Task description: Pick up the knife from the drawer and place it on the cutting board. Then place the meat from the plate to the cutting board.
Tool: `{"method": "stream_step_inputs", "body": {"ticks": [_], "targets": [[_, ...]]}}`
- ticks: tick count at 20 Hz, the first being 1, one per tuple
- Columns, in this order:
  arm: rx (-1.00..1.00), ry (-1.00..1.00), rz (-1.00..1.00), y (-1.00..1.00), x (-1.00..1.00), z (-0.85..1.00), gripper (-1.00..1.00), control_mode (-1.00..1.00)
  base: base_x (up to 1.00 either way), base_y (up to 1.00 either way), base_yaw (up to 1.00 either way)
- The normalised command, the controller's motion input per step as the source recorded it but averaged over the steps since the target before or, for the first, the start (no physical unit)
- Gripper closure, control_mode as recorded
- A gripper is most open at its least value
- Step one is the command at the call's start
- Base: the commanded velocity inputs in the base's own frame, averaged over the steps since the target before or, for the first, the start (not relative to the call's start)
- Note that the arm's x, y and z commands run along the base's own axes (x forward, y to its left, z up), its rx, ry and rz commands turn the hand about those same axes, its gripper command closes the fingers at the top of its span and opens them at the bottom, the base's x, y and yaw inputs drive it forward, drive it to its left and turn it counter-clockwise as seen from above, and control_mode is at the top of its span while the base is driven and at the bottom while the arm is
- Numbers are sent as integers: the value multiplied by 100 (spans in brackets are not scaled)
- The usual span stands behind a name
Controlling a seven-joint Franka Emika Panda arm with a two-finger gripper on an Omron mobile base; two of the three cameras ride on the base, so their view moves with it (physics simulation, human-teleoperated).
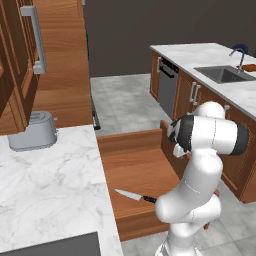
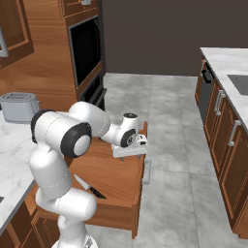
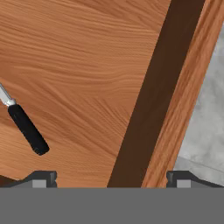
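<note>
Hovering wide open, the gripper (image 2: 130, 151) faces down over the drawer (image 2: 118, 177); the knife (image 3: 24, 124) lies off to its side, untouched.

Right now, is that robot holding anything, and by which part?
Nothing is held. The gripper is open above the reddish-brown wooden drawer, and the small black-handled knife lies apart from it on the drawer floor.
</note>
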Motion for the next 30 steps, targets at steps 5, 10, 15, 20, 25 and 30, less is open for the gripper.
{"method": "stream_step_inputs", "body": {"ticks": [5, 10, 15, 20, 25, 30], "targets": [[0, 9, 0, 79, -63, 0, -100, -100, 0, 0, 0], [0, 8, 2, 88, -56, -3, -100, -100, 0, 0, 0], [0, 1, 6, 79, -31, -16, -100, -100, 0, 0, 0], [0, 0, 11, 41, -9, -27, -100, -100, 0, 0, 0], [0, -6, 10, 20, 0, -33, -100, -100, 0, 0, 0], [0, -7, 5, 5, 6, -32, -100, -100, 0, 0, 0]]}}
